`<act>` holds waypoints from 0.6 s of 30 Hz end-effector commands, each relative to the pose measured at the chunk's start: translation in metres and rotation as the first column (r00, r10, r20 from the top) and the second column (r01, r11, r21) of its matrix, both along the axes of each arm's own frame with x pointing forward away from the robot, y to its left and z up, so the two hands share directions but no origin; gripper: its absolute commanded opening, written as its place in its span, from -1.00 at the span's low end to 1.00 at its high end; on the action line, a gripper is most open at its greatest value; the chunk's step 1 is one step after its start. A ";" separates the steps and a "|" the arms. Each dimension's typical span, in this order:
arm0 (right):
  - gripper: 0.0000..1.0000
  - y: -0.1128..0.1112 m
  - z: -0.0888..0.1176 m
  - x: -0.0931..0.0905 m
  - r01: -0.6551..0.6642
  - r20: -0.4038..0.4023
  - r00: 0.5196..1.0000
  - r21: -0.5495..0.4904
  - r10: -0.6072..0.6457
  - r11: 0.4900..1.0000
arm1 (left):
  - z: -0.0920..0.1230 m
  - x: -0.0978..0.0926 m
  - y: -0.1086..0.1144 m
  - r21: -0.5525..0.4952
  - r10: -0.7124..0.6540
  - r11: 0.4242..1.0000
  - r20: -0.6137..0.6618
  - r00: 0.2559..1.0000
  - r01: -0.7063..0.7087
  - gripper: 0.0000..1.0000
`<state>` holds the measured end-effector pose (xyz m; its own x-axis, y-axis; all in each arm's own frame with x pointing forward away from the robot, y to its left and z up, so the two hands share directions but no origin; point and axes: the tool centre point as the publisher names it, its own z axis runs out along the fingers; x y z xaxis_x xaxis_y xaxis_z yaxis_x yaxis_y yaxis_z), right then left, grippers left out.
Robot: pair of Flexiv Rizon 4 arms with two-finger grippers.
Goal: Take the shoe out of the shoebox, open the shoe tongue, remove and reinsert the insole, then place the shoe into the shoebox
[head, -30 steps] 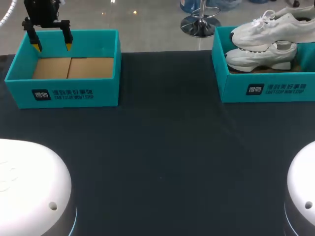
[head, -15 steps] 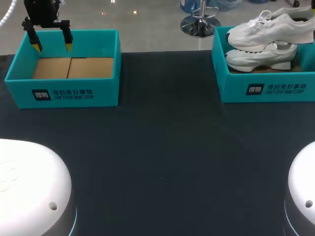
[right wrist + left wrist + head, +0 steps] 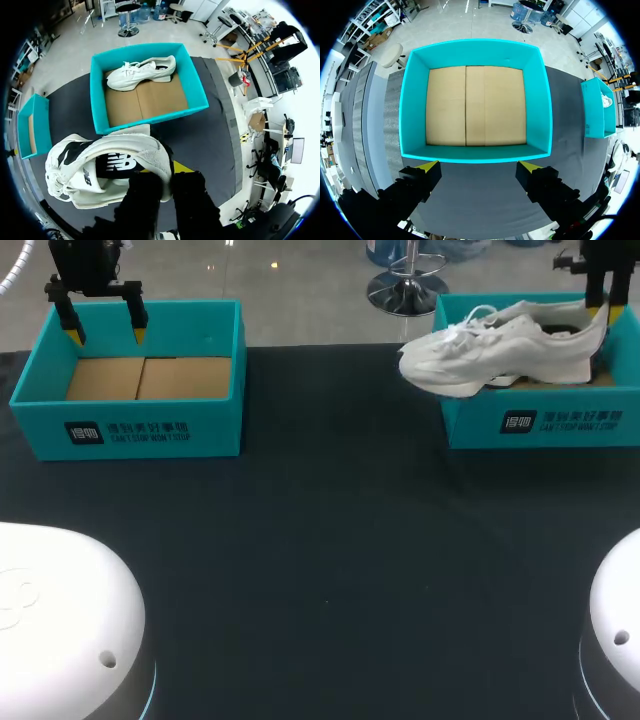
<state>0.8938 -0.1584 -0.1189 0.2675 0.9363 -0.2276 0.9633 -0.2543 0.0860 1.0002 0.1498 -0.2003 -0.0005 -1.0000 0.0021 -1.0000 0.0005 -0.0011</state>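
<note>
Your right gripper (image 3: 597,310) hangs over the right teal cardboard shoebox (image 3: 560,425), clamped on the heel of the white lace-up sneaker (image 3: 500,345). Your left gripper (image 3: 105,335) hovers spread above the left teal box (image 3: 150,435). Overhead, the lifted sneaker hides the second sneaker (image 3: 142,72). Its toe has swung left past the box wall.

Dark print lines beside dark square logo on front wall of left shoebox (image 3: 128,431); same on right shoebox (image 3: 560,421) (characters too small to read). Logo on insole (image 3: 116,163) of nearer white shoe (image 3: 75,187).
</note>
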 end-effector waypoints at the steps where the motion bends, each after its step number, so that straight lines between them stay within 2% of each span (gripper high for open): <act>1: -1.00 0.029 -0.015 -0.066 -0.026 0.116 0.993 0.001 0.026 1.000 | 0.000 0.000 0.000 0.001 0.000 1.000 -0.001 1.000 0.000 1.00; 5: -1.00 0.045 -0.025 -0.087 -0.039 0.066 0.997 0.034 0.037 0.999 | 0.000 0.000 0.000 0.001 0.000 1.000 -0.001 1.000 0.000 1.00; 7: -1.00 0.050 -0.026 -0.092 -0.047 0.042 0.998 0.053 0.045 0.997 | 0.000 0.000 0.000 0.001 0.000 1.000 -0.001 1.000 0.000 1.00; 8: -1.00 0.051 -0.026 -0.093 -0.049 0.016 0.999 0.046 0.049 0.998 | 0.000 0.000 0.000 0.001 0.000 1.000 -0.001 1.000 0.000 1.00; 18: -1.00 0.051 -0.026 -0.093 -0.049 0.016 0.999 0.046 0.049 0.998 | 0.000 0.000 0.000 0.001 0.000 1.000 -0.001 1.000 0.000 1.00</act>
<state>0.7995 -0.1071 -0.1460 0.2237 0.9576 -0.1813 0.9734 -0.2099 0.0923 1.0002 0.1498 -0.2003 -0.0005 -1.0000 0.0021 -1.0000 0.0005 -0.0010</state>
